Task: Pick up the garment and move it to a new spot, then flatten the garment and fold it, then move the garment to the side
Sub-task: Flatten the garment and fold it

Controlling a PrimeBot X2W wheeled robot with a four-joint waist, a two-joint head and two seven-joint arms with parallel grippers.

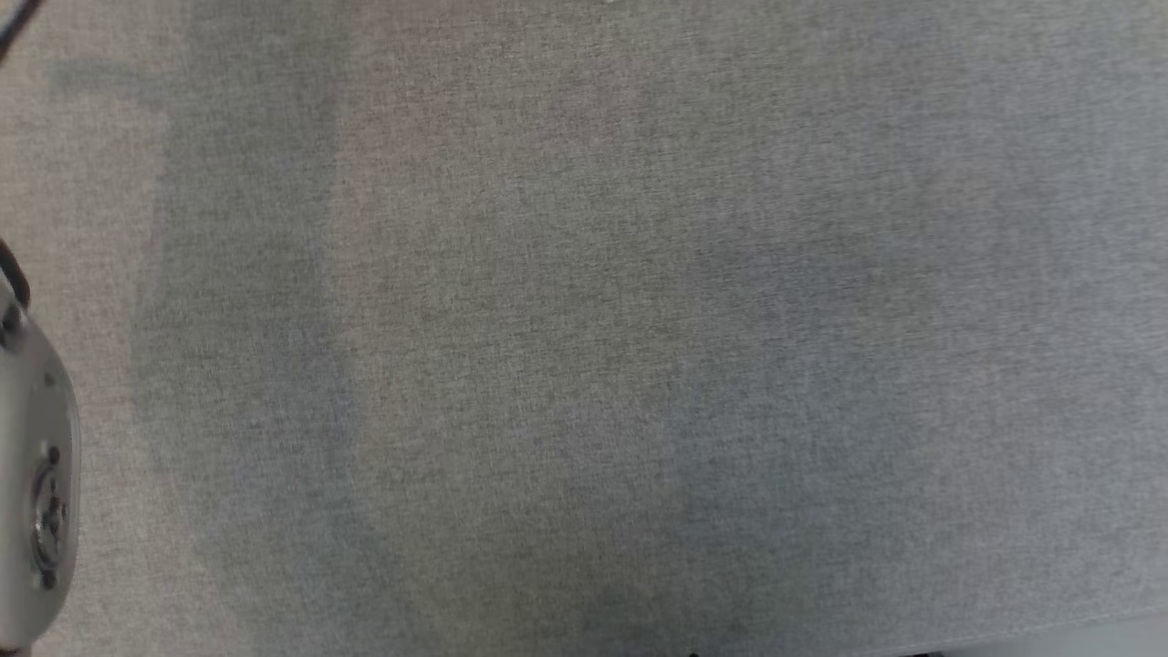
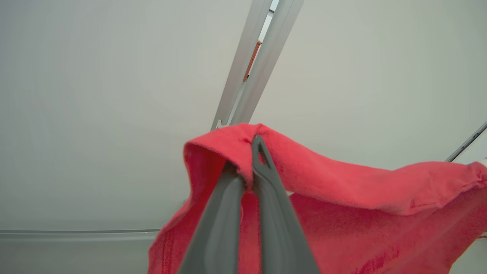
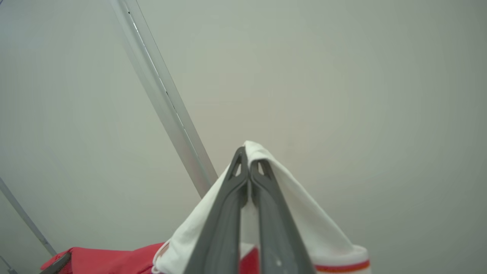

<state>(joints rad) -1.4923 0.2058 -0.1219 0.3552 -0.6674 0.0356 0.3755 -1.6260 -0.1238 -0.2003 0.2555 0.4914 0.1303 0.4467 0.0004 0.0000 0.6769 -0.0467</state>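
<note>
From the head camera, a pale forearm (image 1: 36,456) sits at the far left edge. The rest of that picture is the grey, cloth-covered bench (image 1: 584,328), with soft shadows lying across it.

On the left wrist camera, my left claw (image 2: 247,158) is clenched on the garment (image 2: 361,190). Its two dark fingers are pressed together over a fold of the red fabric. One fingertip pokes out above the fold, and the other is tucked under the cloth. The red fabric drapes down to the left of the fingers and stretches off to the right edge of that view, hanging free against a pale, plain background. Behind it a light metal rail (image 2: 247,64) runs diagonally upward.

On the right wrist camera, my right claw (image 3: 247,156) is also clenched, with its tips meeting. It pinches a white section (image 3: 304,213) of the same garment, which peaks at the fingertips and falls away on both sides. Low on the right, the white ends in a band with a red stripe (image 3: 342,264). Low on the left, red fabric leads off toward the corner. A metal rail (image 3: 163,99) slants across the pale background behind it.

The garment is therefore held between both claws, red end on the left and white end on the right. Whether any of it touches the bench, I cannot tell.
</note>
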